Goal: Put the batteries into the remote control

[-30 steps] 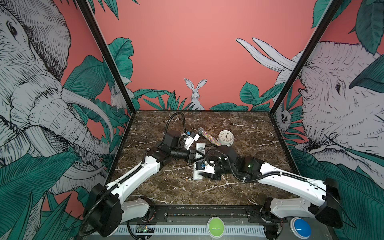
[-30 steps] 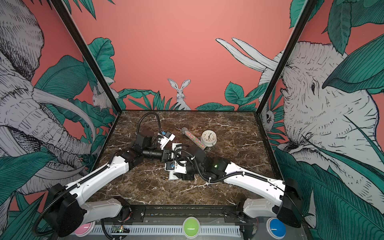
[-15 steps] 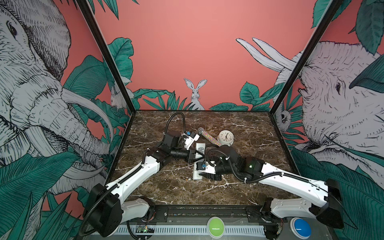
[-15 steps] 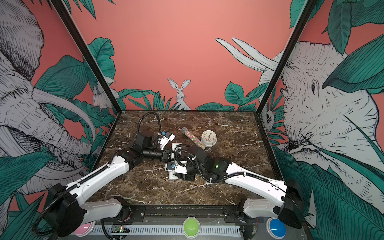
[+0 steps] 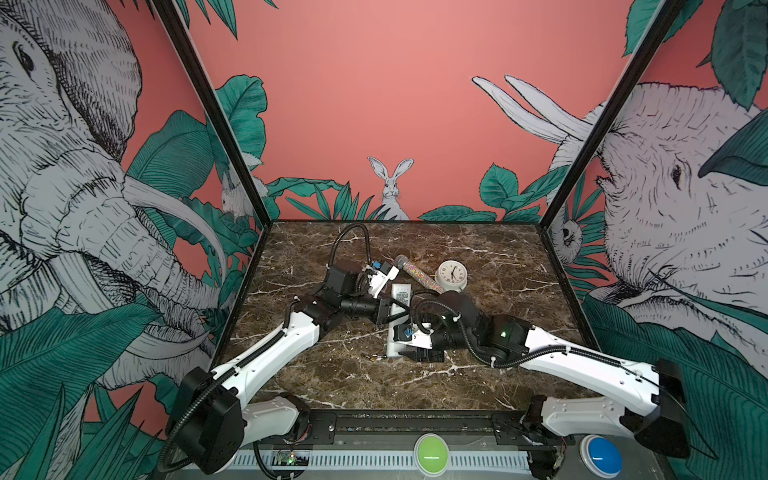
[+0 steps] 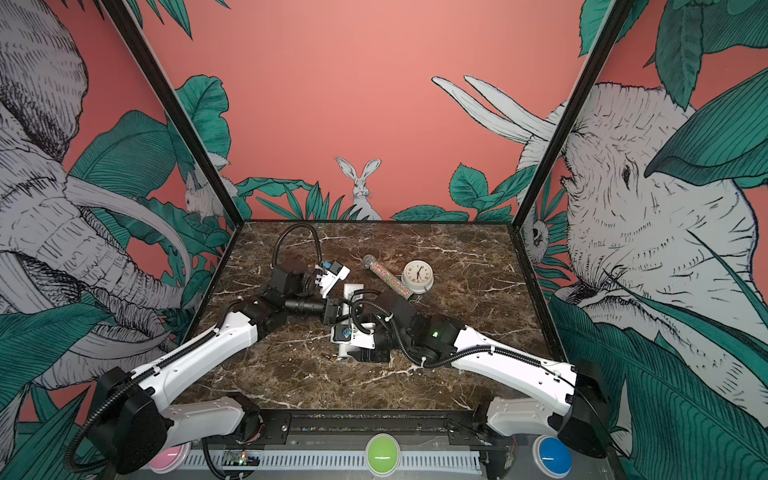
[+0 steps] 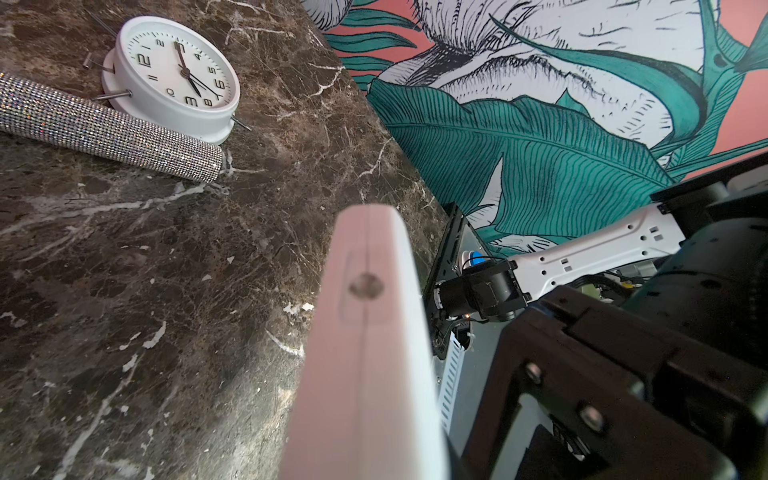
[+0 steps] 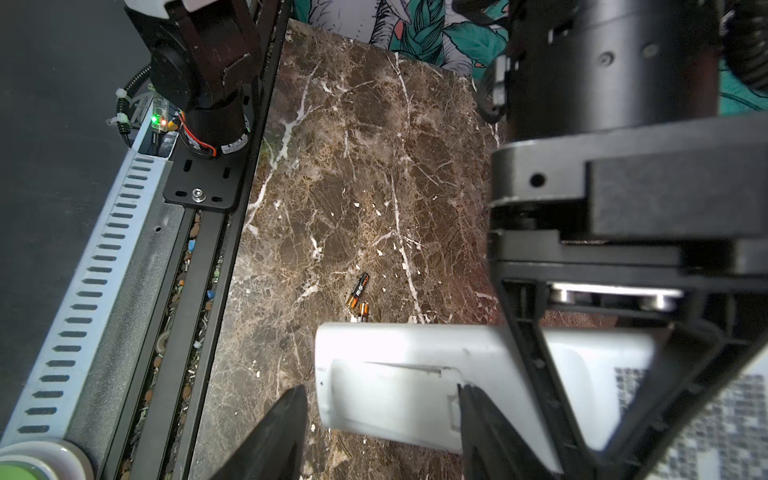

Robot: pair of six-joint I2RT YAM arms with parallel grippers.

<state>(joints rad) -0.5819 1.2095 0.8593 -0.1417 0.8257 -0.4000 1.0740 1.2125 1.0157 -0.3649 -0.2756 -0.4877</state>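
The remote control (image 5: 400,296) (image 6: 352,291) is a long white bar with its plain back up, held mid-table. My left gripper (image 5: 388,312) (image 6: 334,309) is shut on its middle, and the remote's side edge (image 7: 365,332) fills the left wrist view. My right gripper (image 8: 382,390) (image 5: 415,355) stands open astride the near end. One finger touches the battery cover's (image 8: 390,399) latch edge, the other stands clear of the remote's end. A thin dark gap shows along one cover edge. Two small dark batteries (image 8: 358,291) (image 5: 376,356) lie on the marble beside that end.
A round white clock (image 5: 452,275) (image 7: 174,75) and a glittery multicoloured tube (image 5: 415,276) (image 7: 104,129) lie just behind the remote. The black rail (image 8: 208,257) runs along the marble's front edge. Green (image 5: 431,453) and blue (image 5: 600,457) buttons sit in front.
The right gripper's jaws have spread wider around the remote's near end. The left gripper and the remote have stayed put.
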